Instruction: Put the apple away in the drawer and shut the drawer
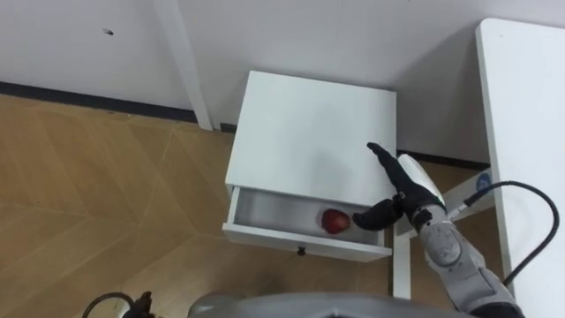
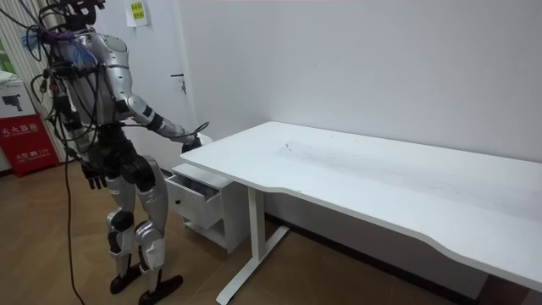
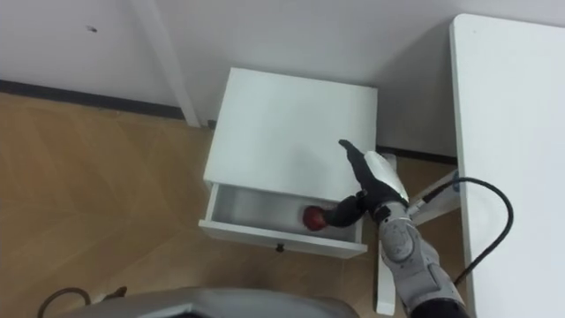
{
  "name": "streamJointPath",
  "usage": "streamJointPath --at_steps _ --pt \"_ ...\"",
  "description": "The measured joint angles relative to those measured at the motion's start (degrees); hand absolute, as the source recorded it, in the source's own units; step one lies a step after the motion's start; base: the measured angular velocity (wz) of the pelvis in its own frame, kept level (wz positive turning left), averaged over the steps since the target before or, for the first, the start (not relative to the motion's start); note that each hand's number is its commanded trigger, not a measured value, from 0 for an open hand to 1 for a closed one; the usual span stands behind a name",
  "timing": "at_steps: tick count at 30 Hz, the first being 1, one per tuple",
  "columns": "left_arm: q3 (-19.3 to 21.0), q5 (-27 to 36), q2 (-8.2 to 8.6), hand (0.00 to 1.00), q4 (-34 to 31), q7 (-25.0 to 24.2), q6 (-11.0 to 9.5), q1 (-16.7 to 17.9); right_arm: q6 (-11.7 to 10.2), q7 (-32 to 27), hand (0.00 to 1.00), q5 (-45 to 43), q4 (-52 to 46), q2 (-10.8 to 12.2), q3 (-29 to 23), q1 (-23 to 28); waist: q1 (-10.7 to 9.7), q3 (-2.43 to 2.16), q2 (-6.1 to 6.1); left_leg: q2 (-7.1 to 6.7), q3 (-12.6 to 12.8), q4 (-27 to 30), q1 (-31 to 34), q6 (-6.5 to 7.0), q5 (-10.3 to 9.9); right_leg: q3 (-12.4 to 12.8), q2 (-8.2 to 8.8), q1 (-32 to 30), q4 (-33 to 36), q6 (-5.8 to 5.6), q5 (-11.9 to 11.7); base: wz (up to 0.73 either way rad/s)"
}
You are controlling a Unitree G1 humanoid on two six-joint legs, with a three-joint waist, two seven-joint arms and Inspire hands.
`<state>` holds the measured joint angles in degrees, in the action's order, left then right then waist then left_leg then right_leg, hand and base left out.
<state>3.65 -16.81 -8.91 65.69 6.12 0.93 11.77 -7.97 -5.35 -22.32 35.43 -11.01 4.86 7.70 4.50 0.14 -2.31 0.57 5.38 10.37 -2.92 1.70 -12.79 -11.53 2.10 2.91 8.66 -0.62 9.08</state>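
Apple (image 1: 334, 221) sits in the open drawer (image 1: 269, 212), right of middle, near the front panel. The drawer's rear is hidden under the cabinet (image 1: 309, 124) top, so I can't tell how deep it is.

Right hand (image 1: 403, 190) hovers over the drawer's right end. Fingers are straight and the thumb sticks out toward the apple, tip just beside it. I can't tell if it touches. The hand grips nothing.

Left hand (image 2: 95, 178) hangs by the hip in the room view, fingers too small to read.

Desk (image 1: 530, 115) edge runs near the cabinet's right side, and its leg (image 1: 402, 269) is just beside the drawer's front corner, so it's tight there. Bare wood floor (image 1: 106, 185) lies to the left. Robot stands at the drawer front.
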Motion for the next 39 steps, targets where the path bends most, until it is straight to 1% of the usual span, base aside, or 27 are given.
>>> streamJointPath --at_steps 3,4,6,7,8,9,10,11,12,13,14,15,16,17,18,19,20,21,22,23,24,25,26,27,29,31,39 --pt "0.95 -0.16 0.29 0.00 -0.39 0.66 -0.04 1.08 -0.16 -1.88 0.00 4.97 6.62 0.81 -4.03 -0.06 -1.41 -0.11 0.14 -0.20 0.15 0.61 0.10 0.02 -0.01 -0.33 0.69 -0.02 0.84 -0.19 0.11 -0.02" --pt "2.00 -0.20 0.76 0.00 -0.41 0.85 0.01 0.96 0.08 -2.83 0.00 5.43 9.28 0.90 -6.19 0.07 -1.81 -0.17 0.56 -0.56 1.19 1.46 0.28 0.28 -0.19 0.38 1.03 -1.35 3.41 -0.56 0.38 -0.14" --pt "3.00 -0.18 1.32 0.00 -0.04 0.83 -0.01 1.13 0.55 -4.51 0.00 7.25 12.80 0.56 -9.67 0.36 -3.14 -0.11 1.99 -0.43 3.26 1.85 0.89 1.08 -0.63 0.30 2.18 -6.47 13.71 -1.94 1.32 -0.13" --pt "3.06 -0.10 1.14 0.00 0.45 0.87 -0.03 0.23 1.28 -6.12 0.00 8.54 13.91 0.25 -11.77 0.88 -3.80 0.10 2.41 -1.07 4.20 2.19 1.13 1.61 -0.90 0.53 3.91 -12.91 26.20 -1.91 1.06 0.08" --pt "2.99 -0.16 0.52 0.00 0.86 1.15 -0.13 -0.26 1.33 -8.47 0.00 8.62 14.17 0.10 -12.39 1.67 -5.11 0.01 2.11 -2.25 4.50 3.90 1.76 2.70 -1.43 1.74 6.53 -20.04 38.30 -1.90 -2.80 0.10" --pt "2.86 -0.03 0.36 0.00 1.20 1.25 -0.12 -0.55 1.14 -9.15 0.00 8.88 14.88 0.00 -12.89 1.60 -5.93 0.13 2.57 -1.91 4.63 5.30 2.13 3.31 -1.88 3.01 7.17 -23.60 43.62 -1.94 -6.75 0.06" --pt "2.68 -0.01 0.07 0.00 1.97 1.22 -0.18 -1.04 1.09 -9.73 0.00 10.81 16.25 -0.21 -13.99 0.88 -7.34 -0.01 4.02 -0.99 4.88 8.06 3.41 4.31 -3.38 5.43 7.07 -30.55 53.86 -2.72 -16.07 -0.19" --pt "2.57 0.05 -0.47 0.00 3.06 1.26 -0.04 -1.31 1.00 -9.93 0.00 12.84 17.93 -0.52 -14.88 0.15 -7.56 0.46 4.31 -0.45 5.53 10.56 4.12 5.02 -4.86 7.63 6.78 -37.79 69.78 -1.28 -14.26 -0.20" --pt "2.52 0.07 -0.66 0.00 3.12 1.26 0.27 -1.72 1.08 -10.04 0.00 13.93 18.35 -0.85 -14.99 0.27 -7.58 0.42 5.06 -0.10 5.53 11.68 4.56 5.06 -5.16 7.70 6.77 -40.60 77.79 -0.50 -12.34 -0.14" --pt "2.35 0.09 -0.79 0.00 3.26 1.28 0.59 -2.39 1.24 -10.15 0.00 16.26 19.27 -1.83 -14.90 1.19 -8.08 0.70 6.62 0.83 5.46 13.24 5.65 5.31 -5.62 7.61 6.83 -44.93 88.51 -0.17 -8.68 0.00" --pt "2.34 0.05 -0.92 0.00 3.29 1.24 1.31 -2.91 2.05 -10.15 0.00 17.43 21.07 -2.60 -14.37 1.49 -8.24 0.59 7.44 1.34 5.63 13.52 6.11 5.37 -5.79 8.21 7.03 -47.06 91.86 -0.43 -6.51 0.00" --pt "2.36 0.05 -1.06 0.00 3.07 1.23 1.68 -3.02 2.64 -10.18 0.00 17.74 22.13 -2.77 -13.94 1.43 -8.26 0.73 7.67 1.49 6.01 13.54 6.15 5.38 -5.78 8.72 7.05 -47.10 91.09 -0.73 -5.70 -0.13" --pt "2.36 0.29 -1.44 0.00 2.47 1.25 1.72 -2.34 4.28 -10.00 0.00 17.84 23.62 -2.71 -12.57 1.49 -8.16 0.73 7.68 1.56 6.72 13.56 6.13 5.41 -5.78 9.59 7.09 -45.16 85.17 -1.65 -4.85 -0.20" --pt "2.43 0.40 -1.45 0.00 1.73 1.20 1.66 -1.24 5.53 -9.85 0.00 17.92 24.58 -2.39 -11.77 1.61 -8.15 0.70 7.49 1.27 7.06 13.47 6.01 5.52 -5.84 9.61 7.56 -39.94 73.52 -2.44 -4.42 -0.18" --pt "2.36 0.38 -1.46 0.00 1.24 1.13 1.69 -0.80 6.14 -9.62 0.00 17.87 24.68 -2.20 -11.59 1.67 -8.21 0.72 7.14 0.85 7.10 13.36 5.94 5.58 -5.84 9.49 7.83 -36.56 67.13 -2.88 -4.15 -0.04" --pt "2.34 0.45 -1.51 0.00 0.59 1.05 1.71 0.00 6.80 -9.11 0.00 17.88 24.72 -1.77 -11.53 1.94 -8.47 0.80 6.01 -0.02 7.11 13.04 5.63 5.77 -5.87 9.12 7.96 -29.02 53.06 -3.58 -3.63 0.05" --pt "2.31 0.53 -1.58 0.00 0.48 1.10 1.83 0.73 6.81 -8.71 0.00 17.87 24.72 -1.35 -11.51 2.33 -8.14 0.41 4.79 -0.71 7.12 12.04 5.34 5.75 -5.72 8.57 7.79 -21.38 41.16 -3.99 -2.54 0.06" --pt "2.20 0.56 -1.56 0.00 0.46 1.10 1.93 0.77 6.77 -8.64 0.00 17.91 24.84 -1.21 -11.52 2.39 -7.70 0.36 4.37 -0.83 7.12 11.62 5.22 5.64 -5.52 7.77 7.54 -18.01 35.70 -4.12 -1.83 -0.06" --pt "1.66 1.37 -1.46 0.00 -0.11 1.13 2.06 0.73 6.65 -8.34 0.00 18.34 25.16 -1.13 -11.49 2.23 -6.74 0.18 3.47 -1.02 7.17 10.50 5.21 5.11 -4.79 6.46 6.61 -12.21 25.48 -4.18 0.77 -0.14" --pt "1.66 2.30 -1.41 0.00 -0.82 1.16 1.77 0.52 6.17 -8.22 0.00 19.12 25.96 -1.12 -10.98 1.59 -5.51 0.18 2.48 -1.01 7.24 9.23 5.20 4.58 -3.97 6.21 5.53 -8.61 16.80 -4.37 1.21 -0.15" --pt "1.75 2.85 -1.51 0.00 -0.84 1.24 1.53 0.81 6.05 -8.10 0.00 19.61 26.64 -1.04 -10.57 1.12 -5.26 0.09 1.83 -1.03 7.25 8.44 5.20 4.37 -3.48 6.05 5.18 -7.36 13.54 -4.33 1.17 -0.06" --pt "1.91 3.08 -1.76 0.00 -1.44 1.64 1.33 0.68 6.04 -7.58 0.00 19.90 27.24 -0.46 -10.53 0.80 -4.96 -0.23 0.82 -1.08 7.29 7.31 5.00 3.82 -2.82 5.37 4.74 -5.01 8.17 -4.21 0.97 -0.05" --pt "1.91 3.20 -1.87 0.00 -1.57 2.31 1.21 0.57 5.78 -7.23 0.00 19.86 28.11 0.24 -10.54 0.10 -4.63 -0.22 -0.57 -1.00 7.27 7.09 4.70 3.30 -2.51 5.24 4.30 -3.27 4.45 -4.66 0.64 -0.06" --pt "1.94 3.22 -1.81 0.00 -1.51 2.34 1.22 0.68 5.41 -6.79 0.00 19.86 28.92 0.42 -10.54 -0.30 -4.43 -0.08 -0.77 -0.74 7.21 7.02 4.49 3.03 -2.48 5.16 3.93 -2.47 3.29 -4.48 0.31 -0.04" --pt "1.90 3.44 -0.90 0.00 -1.53 2.29 1.17 0.38 4.97 -5.49 0.00 20.00 29.47 0.70 -10.46 0.30 -4.15 -0.16 -1.09 0.48 6.85 6.91 3.75 2.08 -2.78 3.84 2.70 -0.54 1.06 -3.85 -0.50 0.05" --pt "1.89 3.49 -0.33 0.00 -1.52 2.18 1.18 -0.06 4.96 -5.06 0.00 19.61 29.47 0.71 -9.83 0.32 -4.08 -0.08 -0.93 0.94 6.88 6.18 3.68 1.58 -2.76 3.35 2.21 -0.52 0.95 -3.69 -0.59 -0.04" --pt "2.41 3.29 -0.34 0.00 -1.47 1.74 1.61 -0.87 5.60 -1.13 0.00 19.61 31.28 1.20 -8.50 0.94 -4.29 -0.33 0.27 1.29 6.96 4.08 3.01 0.53 -2.03 2.82 1.58 -0.88 0.87 -3.22 -0.59 -0.02"
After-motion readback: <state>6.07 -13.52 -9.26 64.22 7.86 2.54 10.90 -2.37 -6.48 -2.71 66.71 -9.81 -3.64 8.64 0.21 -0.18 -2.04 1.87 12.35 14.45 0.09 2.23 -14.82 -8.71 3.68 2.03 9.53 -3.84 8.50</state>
